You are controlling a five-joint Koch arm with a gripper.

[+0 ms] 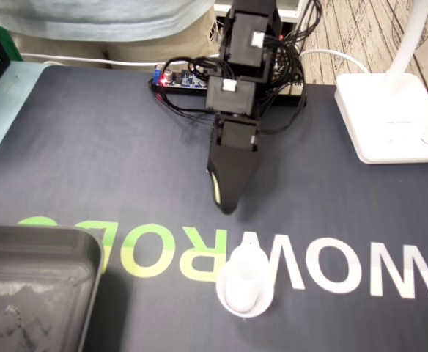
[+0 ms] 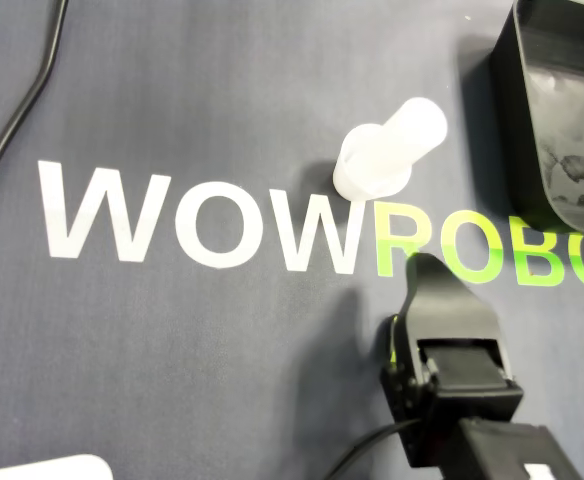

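Note:
A small white plastic bottle stands upright on the dark mat, over the letters of the "WOWROBO" print; the overhead view shows the bottle just above the second W. My black gripper points down at the mat, a short way behind the bottle in the fixed view and not touching it. Its jaws are partly open by a yellow-green strip, with nothing between them. In the overhead view the gripper tip sits below and slightly right of the bottle.
A dark grey tray sits at the mat's lower left in the fixed view; the tray is at the overhead view's upper right. A white lamp base stands at the right, a circuit board with cables by the arm's foot, and a black cable at the overhead view's upper left.

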